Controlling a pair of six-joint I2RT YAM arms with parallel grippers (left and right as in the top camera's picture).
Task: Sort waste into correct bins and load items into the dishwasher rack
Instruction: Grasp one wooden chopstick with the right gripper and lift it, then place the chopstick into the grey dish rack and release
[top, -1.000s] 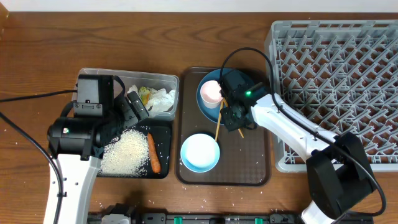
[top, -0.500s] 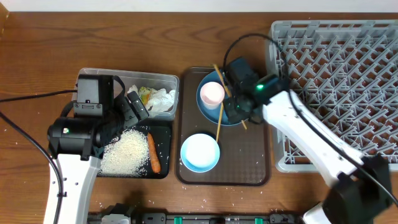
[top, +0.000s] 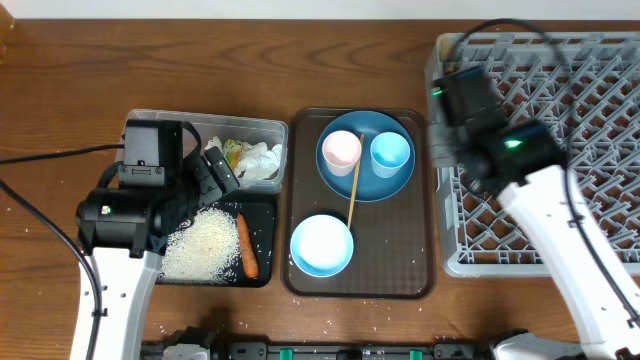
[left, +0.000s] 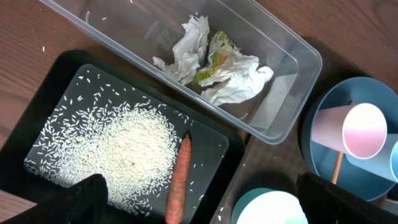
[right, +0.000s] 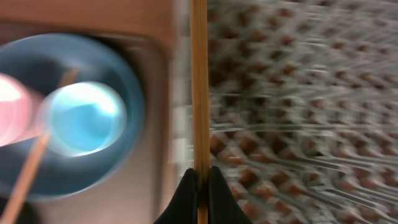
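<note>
At the near end of the brown serving tray (top: 400, 265), found the white bowl (top: 321, 245) upright and untouched. To its left, noted the black tray (top: 265, 225) holding the rice (top: 200, 240) and the carrot (top: 246, 245), with a few stray grains on the table (top: 200, 60) alongside. Above that tray, found the left gripper (left: 211, 202) parked with jaws spread to their widest, holding nothing, unmoved over the past second. Just behind, recorded the clear tub (top: 270, 128) with the tissues (top: 258, 160) and the wrapper (left: 214, 59) inside. Judged the waste sorting largely complete.

Further back on the serving tray, noted the blue plate (top: 385, 187) carrying the pink cup (top: 343, 150) and the light blue cup (top: 390, 153), upright side by side. Found only one chopstick (top: 354, 190) left there, lying from the plate's middle toward the bowl.

Farthest out, to the right, located the right gripper (right: 200, 193) at the left edge of the dishwasher rack (top: 560, 100), jaws pinched fully shut on the other chopstick (right: 199, 93). Placed it over the plate a second earlier, with both sticks beneath it and the light blue cup hidden; since swung clear to the right with one stick in its grip. Could not tell from the blurred wrist view whether over a slot or over the rim. Judged rack loading just begun: second chopstick, both cups, plate and bowl outstanding.
</note>
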